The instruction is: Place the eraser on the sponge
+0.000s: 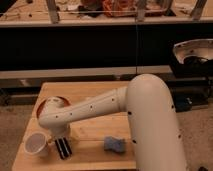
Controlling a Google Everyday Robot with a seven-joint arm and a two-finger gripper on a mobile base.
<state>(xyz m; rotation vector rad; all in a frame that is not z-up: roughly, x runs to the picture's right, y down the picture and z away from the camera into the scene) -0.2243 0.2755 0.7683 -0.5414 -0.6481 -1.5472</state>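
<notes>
So the robot's white arm (95, 110) is reaching across the wooden bench (90, 90) from the right and bending down toward the front left corner. The hand (63, 148) is hanging at the end of it, pointing down at the bench top, right beside a pale cup (36, 143) that's standing upright at the left edge. The hand is sitting open, not clamped on anything that can be made out.

The eraser is in plain view: it's black with light stripes, lying on the bench just in front of the hand. The sponge (115, 145) is lying flat on the bench to the right of the hand, near the front edge, clearly apart from it and with nothing on top. It's blue and a bit lumpy at the edges.

Behind the arm's wrist, a round orange-rimmed dish (49, 103) is peeking out at the left side of the bench, partly covered by the arm.
</notes>
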